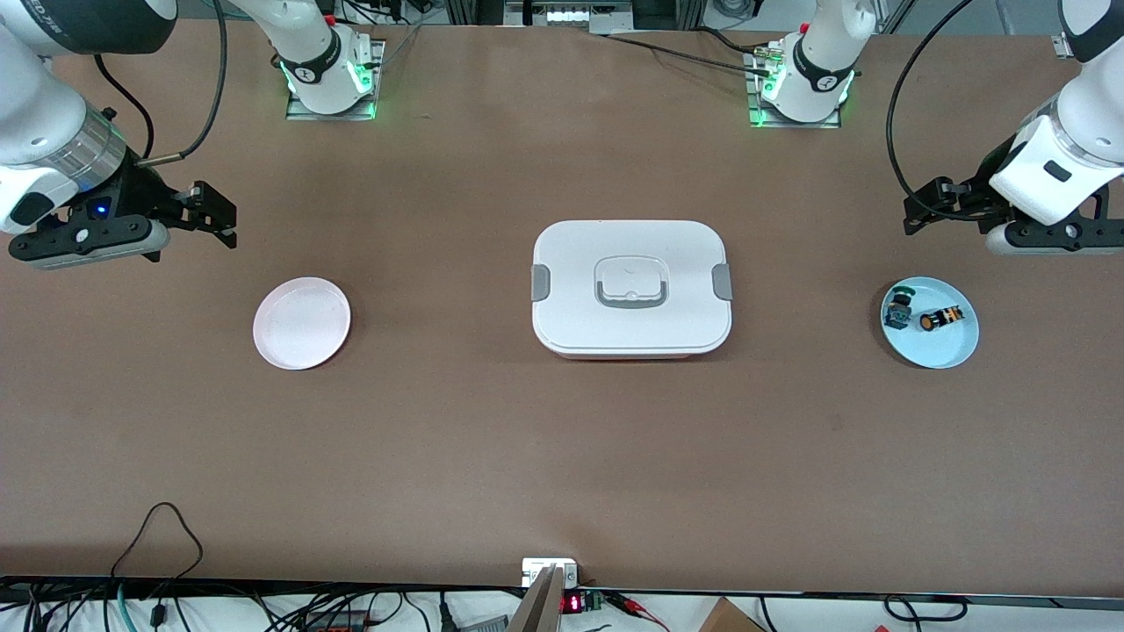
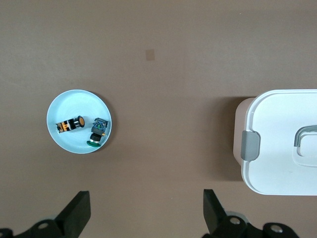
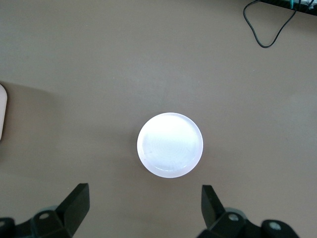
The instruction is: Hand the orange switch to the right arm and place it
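Both hands wide, empty: left hand (image 1: 918,211) above the table near blue plate (image 1: 953,351), right hand (image 1: 215,215) waits. Risk: orange switch (image 1: 940,319) lies beside green-top switch (image 1: 897,309); may grab wrong one.

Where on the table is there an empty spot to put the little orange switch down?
The pink plate is bare. Open table lies between it and the white lunch box, and between the box and the blue plate. The blue plate is crowded: the orange switch and the green-topped switch sit there.
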